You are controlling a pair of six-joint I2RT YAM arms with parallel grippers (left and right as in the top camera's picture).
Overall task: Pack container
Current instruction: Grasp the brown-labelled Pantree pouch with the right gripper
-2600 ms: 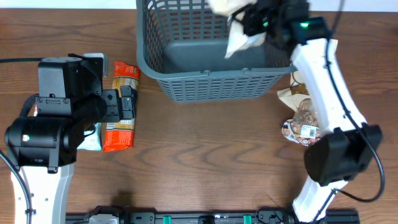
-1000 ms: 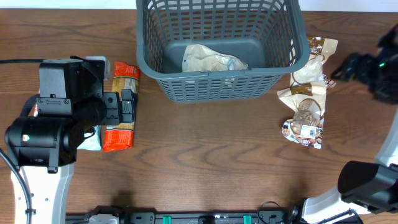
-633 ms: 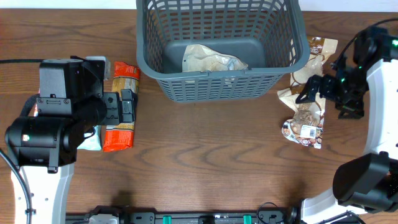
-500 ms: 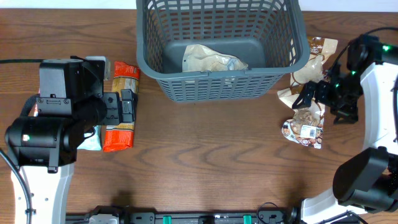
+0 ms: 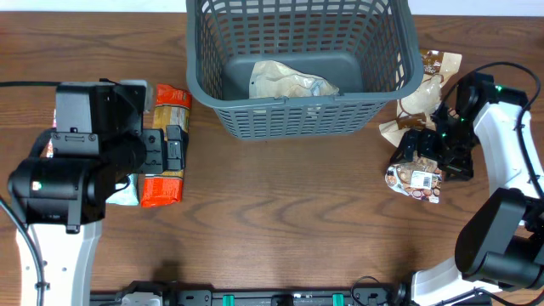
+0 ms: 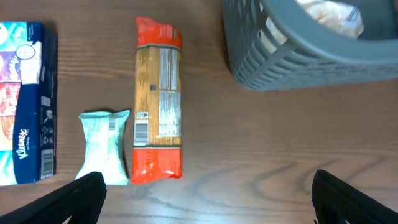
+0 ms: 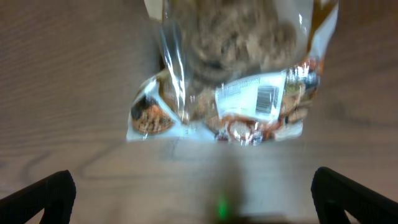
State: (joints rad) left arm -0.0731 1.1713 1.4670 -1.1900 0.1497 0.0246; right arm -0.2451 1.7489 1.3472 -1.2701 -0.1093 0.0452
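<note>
Brown wood-grain table (image 5: 297, 212); left gripper (image 6: 208, 202) fingers spread, orange packet (image 6: 158, 106) ahead; right gripper (image 7: 193, 199) fingers spread, cookie packet (image 7: 236, 93) ahead.

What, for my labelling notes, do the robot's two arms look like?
Both have white tubular links and bulky black round joints. The left arm carries a boxy black wrist housing and a black cable; the right arm shows a thin black cable and a green light. The left claw and right claw are black.
</note>
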